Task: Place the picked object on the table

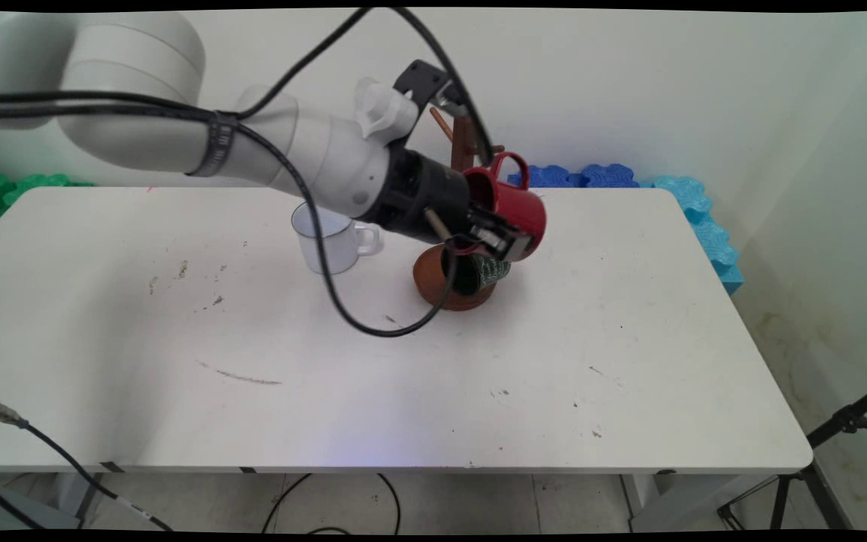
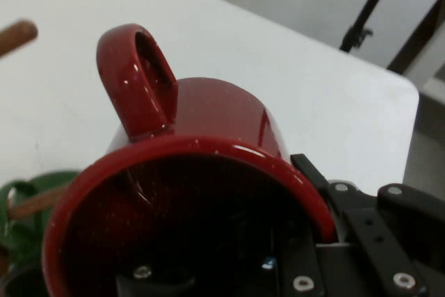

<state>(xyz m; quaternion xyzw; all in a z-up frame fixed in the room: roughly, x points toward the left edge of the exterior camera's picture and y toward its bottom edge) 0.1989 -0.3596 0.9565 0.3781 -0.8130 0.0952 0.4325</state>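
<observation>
Main view: the black gripper (image 1: 500, 239) is seen at the centre of the frame, slightly above the middle, reaching in from the upper left. A red mug (image 1: 512, 205) is held in it, tipped on its side, with the handle pointing up and the open mouth turned toward the arm. The mug is lifted clear of the white surface (image 1: 403, 376).

Directly below the gripper a brown round base (image 1: 445, 290) of a wooden mug stand is seen on the surface, and a green mug (image 1: 488, 272) is seen on its side just over that base, touching or nearly touching the gripper's underside. The stand's brown post (image 1: 464, 143) with a slanted peg rises behind the gripper, partly hidden by it. A white mug (image 1: 332, 239) stands upright on the surface to the left of the base, near it but apart, with its handle turned to the right. Blue foam pieces (image 1: 693, 203) are seen beyond the surface's upper right corner.

Hand view: the red mug (image 2: 181, 193) fills the frame's lower half, its dark interior facing the camera and its handle at upper left. The fingers (image 2: 316, 248) are pinched on the mug's wall at lower right, one inside the rim and one outside. The green mug (image 2: 28, 206) shows at the left edge.
</observation>
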